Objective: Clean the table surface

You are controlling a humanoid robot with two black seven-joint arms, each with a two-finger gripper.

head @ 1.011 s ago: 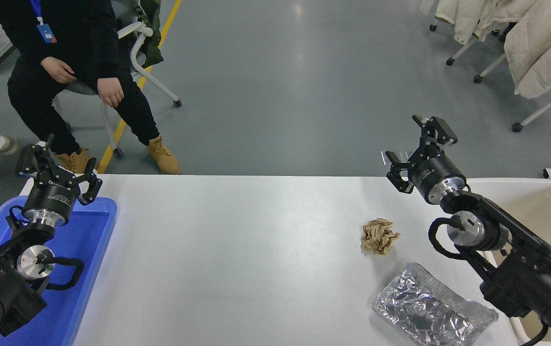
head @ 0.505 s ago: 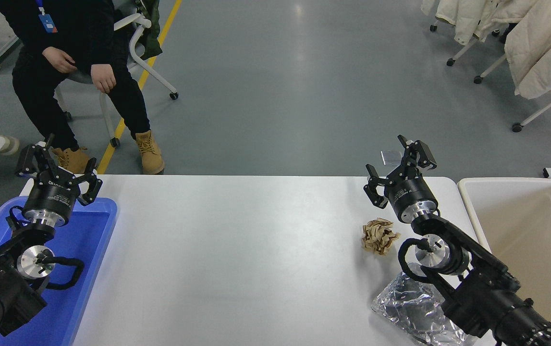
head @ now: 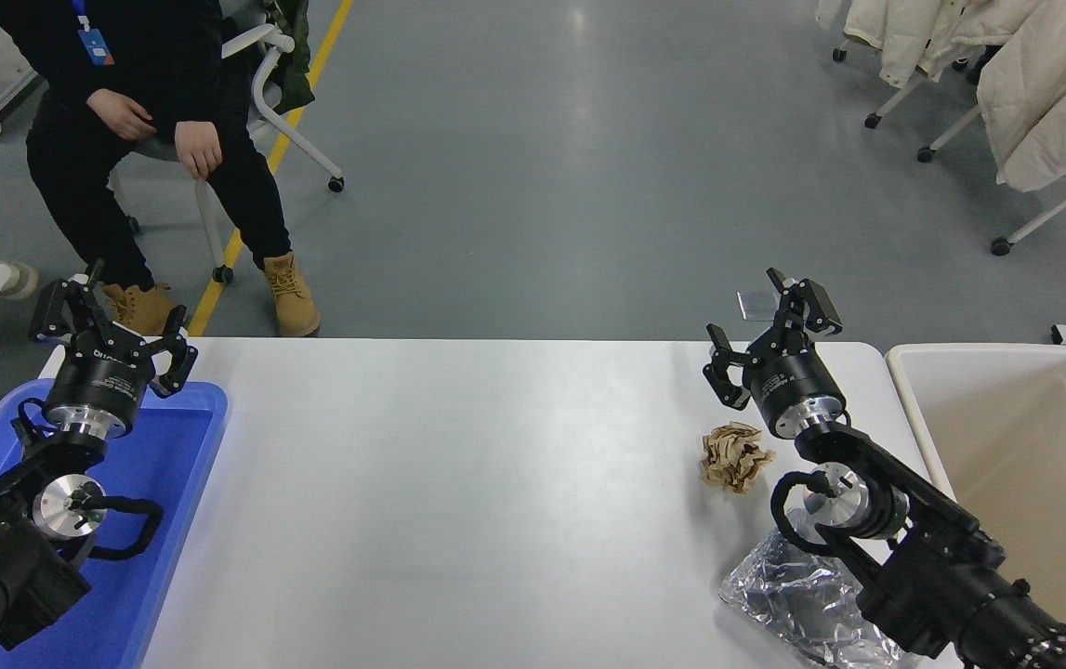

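Your right claw (head: pixel 768 327) hangs released over the desk (head: pixel 458 483) far edge, beyond the crumpled brown paper (head: pixel 734 456); foil (head: pixel 797 604) near. Left claw (head: pixel 112 323) released, parked above blue tray (head: pixel 161 520).

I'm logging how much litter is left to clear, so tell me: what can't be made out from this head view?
- Foil wrapper: the right arm covers its near right part and the bottom edge cuts it off, so its full extent is unknown.
- Beige bin: cut off by the right edge and partly behind the arm; contents there are unseen.
- Blue tray: the parked left arm hides much of its floor.
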